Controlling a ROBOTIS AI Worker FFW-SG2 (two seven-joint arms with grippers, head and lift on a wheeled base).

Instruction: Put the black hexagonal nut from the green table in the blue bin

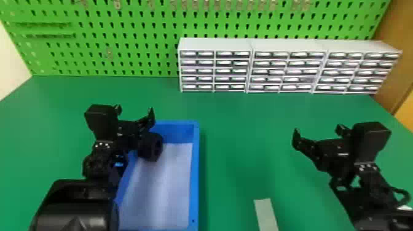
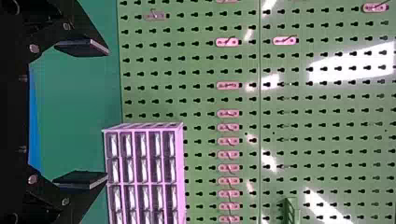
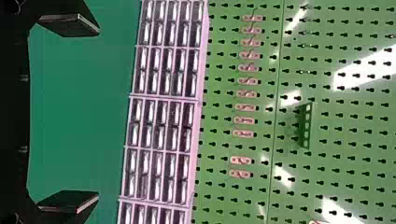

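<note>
In the head view, my left gripper point(image 1: 134, 112) is over the back left part of the blue bin point(image 1: 196, 172). A black hexagonal nut point(image 1: 151, 147) appears just below it in that part of the bin, partly overlapped by the arm; whether it rests on the floor or leans on the wall I cannot tell. The left wrist view has the left gripper point(image 2: 106, 114) open, nothing between its fingers. My right gripper point(image 1: 318, 130) is parked above the green table point(image 1: 239, 129) at the right. In the right wrist view this right gripper point(image 3: 97, 113) is also open and holds nothing.
White drawer cabinets point(image 1: 215, 70) stand along the back right of the table, before a green pegboard point(image 1: 129, 33). A pale strip point(image 1: 265, 213) lies near the front edge, between the bin and the right arm. A brown panel point(image 1: 396, 61) borders the table at the right.
</note>
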